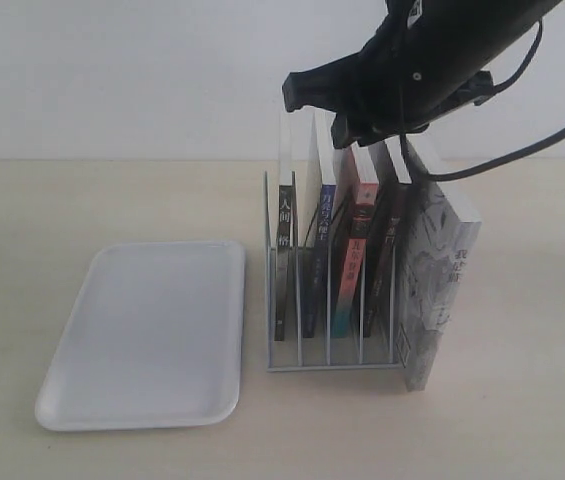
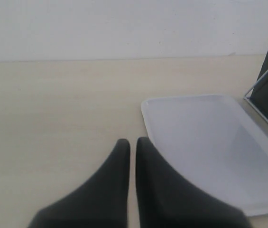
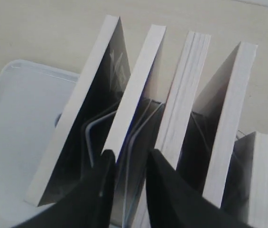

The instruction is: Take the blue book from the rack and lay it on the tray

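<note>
The black right arm is running off the top edge of the exterior view, and its bulk is covering the upper corners of the books in the small white wire rack point(image 1: 332, 362). The thin blue-spined paperback book point(image 1: 317, 250) point(image 3: 136, 90) is standing upright in the rack, second from the flat white plastic tray point(image 1: 142, 330). Its cover is partly hidden between its neighbours; the spine and the white page edge are showing. The black-spined book point(image 1: 283, 230) beside it is reading 人間 in white; the other spines' characters are too small to read. The right gripper point(image 3: 130, 154) is hanging just over the blue book's page edge, its jaws partly spread with rack wires showing through the gap. Whether a finger is touching the book I cannot tell. The left gripper point(image 2: 133, 152) is pointing across the pale wooden table point(image 2: 53, 118) near the tray, jaws pressed nearly together on nothing.
</note>
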You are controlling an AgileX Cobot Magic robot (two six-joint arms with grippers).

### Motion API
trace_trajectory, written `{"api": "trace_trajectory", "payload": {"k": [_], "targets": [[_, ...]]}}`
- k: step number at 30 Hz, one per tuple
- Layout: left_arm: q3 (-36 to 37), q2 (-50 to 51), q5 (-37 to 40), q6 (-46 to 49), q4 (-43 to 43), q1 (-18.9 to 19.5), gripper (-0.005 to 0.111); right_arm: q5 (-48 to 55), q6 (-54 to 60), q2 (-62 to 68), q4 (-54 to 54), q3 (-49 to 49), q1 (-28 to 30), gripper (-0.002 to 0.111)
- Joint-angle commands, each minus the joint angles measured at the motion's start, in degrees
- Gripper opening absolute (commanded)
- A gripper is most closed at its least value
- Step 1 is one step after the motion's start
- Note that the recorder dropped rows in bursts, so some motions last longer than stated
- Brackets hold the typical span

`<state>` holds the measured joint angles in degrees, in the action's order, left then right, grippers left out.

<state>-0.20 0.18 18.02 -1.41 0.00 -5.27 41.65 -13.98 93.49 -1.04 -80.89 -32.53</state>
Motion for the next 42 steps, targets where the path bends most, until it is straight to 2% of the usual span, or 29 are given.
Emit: {"api": "trace_trajectory", "payload": {"k": [1, 6, 25, 27, 30, 32, 36, 42], "targets": [[0.20, -0.18, -0.30, -0.38, 0.00, 0.13, 0.004, -0.56, -1.75, 0.05, -2.38, -0.39, -0.01, 0.023], [0.20, -0.18, -0.30, -0.38, 0.00, 0.13, 0.004, 0.07, -4.73, 0.53, -6.11, -0.39, -0.01, 0.023], [0.20, -0.18, -0.30, -0.38, 0.00, 0.13, 0.004, -0.79, -5.40, 4.43, -6.22, -0.39, -0.01, 0.023], [0.20, -0.18, -0.30, -0.38, 0.00, 0.13, 0.004, -0.90, -5.40, 4.43, -6.22, -0.39, -0.01, 0.027], [0.20, -0.18, -0.30, -0.38, 0.00, 0.13, 0.004, -1.26, -5.87, 4.43, -6.22, -0.39, -0.01, 0.044], [0.20, -0.18, -0.30, -0.38, 0.00, 0.13, 0.004, -1.60, -6.67, 4.43, -6.22, -0.39, -0.01, 0.048], [0.20, -0.18, -0.30, -0.38, 0.00, 0.13, 0.004, -1.46, -6.67, 4.43, -6.22, -0.39, -0.01, 0.043], [0.20, -0.18, -0.30, -0.38, 0.00, 0.13, 0.004, -1.04, -6.51, 4.43, -6.35, -0.39, -0.01, 0.021]]}}
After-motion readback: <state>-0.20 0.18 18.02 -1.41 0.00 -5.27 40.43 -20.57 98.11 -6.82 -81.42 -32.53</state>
